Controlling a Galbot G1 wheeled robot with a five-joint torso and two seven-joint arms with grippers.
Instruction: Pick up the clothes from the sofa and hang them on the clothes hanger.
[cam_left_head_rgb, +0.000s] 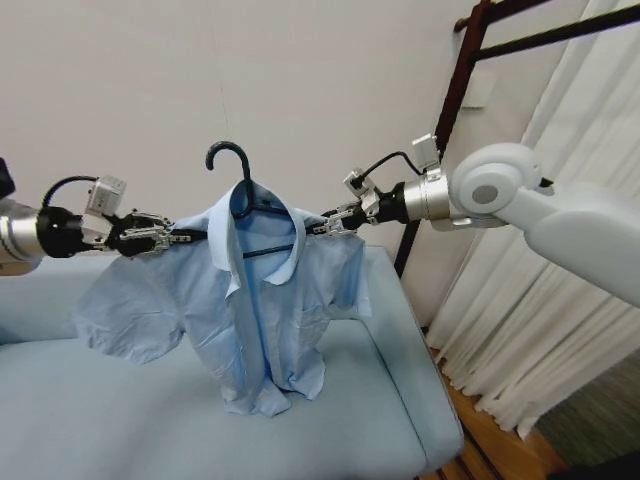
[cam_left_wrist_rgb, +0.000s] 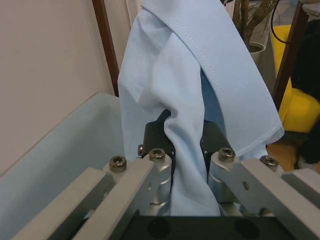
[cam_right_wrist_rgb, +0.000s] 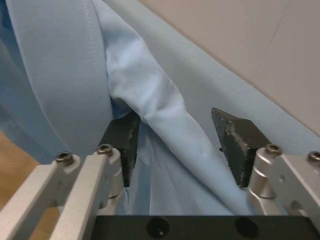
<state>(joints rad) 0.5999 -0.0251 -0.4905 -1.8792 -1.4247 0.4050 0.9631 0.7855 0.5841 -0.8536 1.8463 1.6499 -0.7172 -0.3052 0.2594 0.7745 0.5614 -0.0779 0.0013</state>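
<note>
A blue shirt (cam_left_head_rgb: 262, 320) on a dark hanger (cam_left_head_rgb: 231, 162) hangs mid-frame above the sofa (cam_left_head_rgb: 110, 420), left gripper (cam_left_head_rgb: 181, 238) at its left-of-frame shoulder, right gripper (cam_left_head_rgb: 318, 226) at the other.

Home living room: pale blue sofa (cam_left_head_rgb: 200, 410), long white curtains (cam_left_head_rgb: 565, 300), wood floor (cam_left_head_rgb: 472, 418).
</note>
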